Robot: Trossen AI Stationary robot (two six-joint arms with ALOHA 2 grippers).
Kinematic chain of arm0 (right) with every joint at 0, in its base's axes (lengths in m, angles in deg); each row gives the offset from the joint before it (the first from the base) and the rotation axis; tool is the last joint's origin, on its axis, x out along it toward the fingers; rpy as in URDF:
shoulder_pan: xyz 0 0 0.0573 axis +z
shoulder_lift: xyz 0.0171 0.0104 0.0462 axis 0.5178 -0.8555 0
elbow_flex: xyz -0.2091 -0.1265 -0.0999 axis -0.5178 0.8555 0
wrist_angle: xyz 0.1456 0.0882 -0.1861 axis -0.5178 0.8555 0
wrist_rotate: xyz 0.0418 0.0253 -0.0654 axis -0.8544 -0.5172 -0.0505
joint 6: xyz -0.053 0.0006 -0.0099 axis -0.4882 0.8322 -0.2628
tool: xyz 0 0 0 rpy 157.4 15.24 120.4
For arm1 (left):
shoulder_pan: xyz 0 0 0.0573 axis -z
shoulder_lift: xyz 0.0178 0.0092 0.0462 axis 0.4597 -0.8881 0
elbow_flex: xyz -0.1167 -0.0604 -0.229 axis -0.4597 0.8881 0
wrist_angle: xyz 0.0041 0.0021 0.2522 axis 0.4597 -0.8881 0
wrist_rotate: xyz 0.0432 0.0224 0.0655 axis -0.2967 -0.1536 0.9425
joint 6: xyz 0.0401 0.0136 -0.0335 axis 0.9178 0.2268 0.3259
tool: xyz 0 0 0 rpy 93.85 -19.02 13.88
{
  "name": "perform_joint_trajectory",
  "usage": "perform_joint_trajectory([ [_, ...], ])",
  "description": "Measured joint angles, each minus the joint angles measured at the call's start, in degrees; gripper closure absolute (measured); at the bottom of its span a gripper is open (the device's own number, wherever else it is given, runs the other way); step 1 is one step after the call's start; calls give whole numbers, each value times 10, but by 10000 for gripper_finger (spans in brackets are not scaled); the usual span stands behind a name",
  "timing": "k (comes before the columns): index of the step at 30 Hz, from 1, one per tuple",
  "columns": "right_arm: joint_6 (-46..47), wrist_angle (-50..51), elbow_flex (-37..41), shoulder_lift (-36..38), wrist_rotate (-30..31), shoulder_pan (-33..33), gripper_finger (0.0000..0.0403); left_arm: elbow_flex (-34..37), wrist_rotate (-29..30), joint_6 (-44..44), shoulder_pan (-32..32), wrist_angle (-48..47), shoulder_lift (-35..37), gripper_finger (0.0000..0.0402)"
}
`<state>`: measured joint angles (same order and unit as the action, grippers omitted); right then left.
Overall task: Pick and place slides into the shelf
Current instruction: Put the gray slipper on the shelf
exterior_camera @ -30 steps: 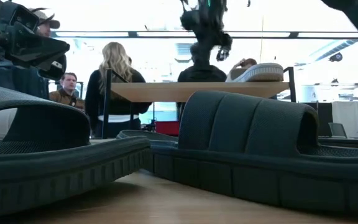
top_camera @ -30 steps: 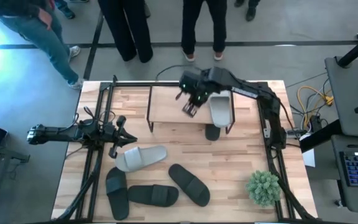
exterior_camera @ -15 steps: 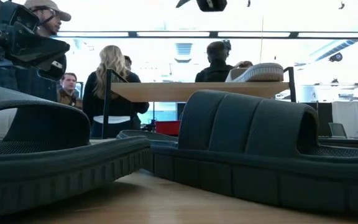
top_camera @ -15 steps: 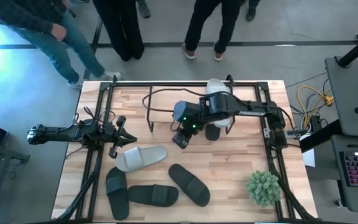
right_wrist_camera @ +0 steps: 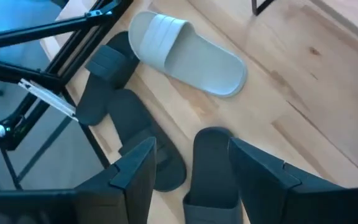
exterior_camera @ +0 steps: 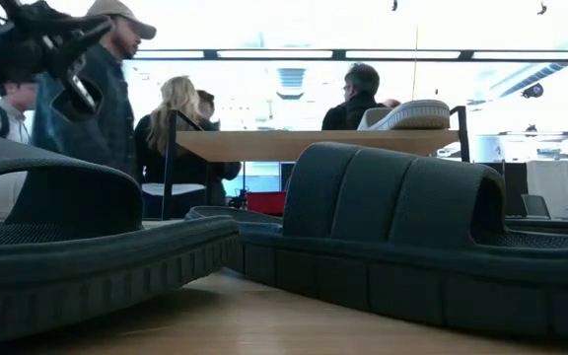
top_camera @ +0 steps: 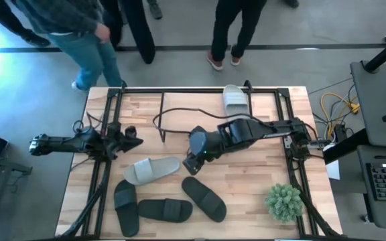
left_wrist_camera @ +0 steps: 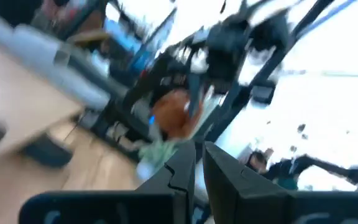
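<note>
Right gripper (top_camera: 189, 163) is hovering w/ fingers spread and empty above the dark slide (top_camera: 204, 197) lying diagonally near the table's front; in the right wrist view this slide (right_wrist_camera: 211, 168) is showing between the two fingers. One light slide (top_camera: 235, 100) is already sitting on the shelf (top_camera: 179, 120) top at its right end; the other light slide (top_camera: 152, 169) is lying just beside the gripper's left, and two more dark slides (top_camera: 126, 206) (top_camera: 165, 209) are lying touching near the front-left corner. Likely risks, as judgement: the spread fingers are straddling a narrow gap, so a descent off-centre could be catching the neighbouring dark slide or nudging the light one; a pinch on the sole edge rather than the strap could be letting the slide swing or drop en route. Open room: bare wood is lying btwn shelf and slides, giving a free carry path; the plant (top_camera: 284, 201) is standing well apart at front right. Left gripper (top_camera: 129, 133) is rising and turning at the table's left edge, fingers pressed nearly together in the left wrist view, near the frame tubes.
</note>
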<state>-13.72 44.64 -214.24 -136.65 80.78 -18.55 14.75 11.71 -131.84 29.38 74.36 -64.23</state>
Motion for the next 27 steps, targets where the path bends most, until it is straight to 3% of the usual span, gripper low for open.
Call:
perform_joint_trajectory([
  [3,22,-3,0,0,24,5,216,0,37,7,0,35,0,384],
  [8,63,-10,0,0,57,9,215,0,42,-35,0,125,0,384],
  [11,91,-19,0,1,104,14,215,-4,32,-51,0,128,0,384],
  [13,116,-17,0,3,125,15,211,-25,23,-65,0,62,-1,384],
  [17,180,4,1,5,117,15,193,-100,-7,-169,0,-175,-11,369],
  [19,196,17,1,5,106,18,180,-124,-27,-184,0,-210,-26,347],
  [24,212,42,1,13,113,33,150,-172,-30,-234,0,-182,-57,286],
  [27,214,58,1,26,152,43,140,-162,5,-225,0,-36,-86,257],
])
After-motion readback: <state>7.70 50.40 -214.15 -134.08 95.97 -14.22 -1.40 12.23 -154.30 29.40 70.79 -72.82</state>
